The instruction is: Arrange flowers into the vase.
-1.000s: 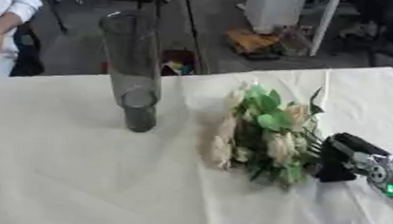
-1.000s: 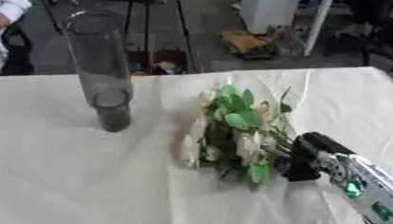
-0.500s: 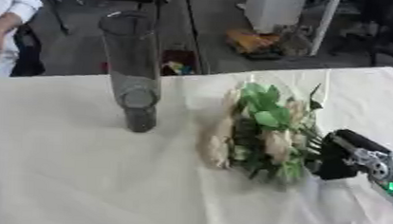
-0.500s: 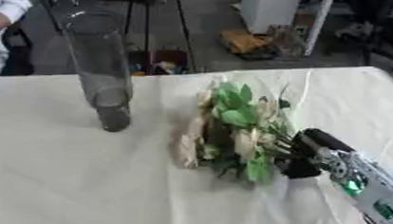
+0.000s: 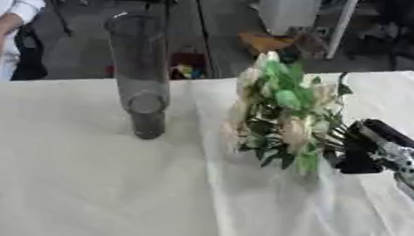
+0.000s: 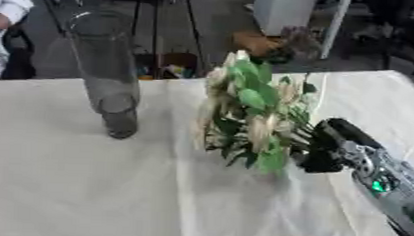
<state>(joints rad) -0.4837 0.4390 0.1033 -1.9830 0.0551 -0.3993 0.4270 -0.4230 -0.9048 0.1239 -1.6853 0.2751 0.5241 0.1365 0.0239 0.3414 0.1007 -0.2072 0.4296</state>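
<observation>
While gripping the bouquet [image 5: 281, 113], right hand [image 6: 327, 150] raised, vase [image 5: 140, 72] left.

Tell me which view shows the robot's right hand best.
The right eye view: the right hand sits further inside the picture, with more of its silver forearm visible, its dark fingers at the bouquet stems. The left eye view shows the same hand nearer the right edge, the forearm cut off sooner.

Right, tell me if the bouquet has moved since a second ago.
Yes. The bouquet has lifted off the table in the right hand; it lay flat beside the vase.
</observation>
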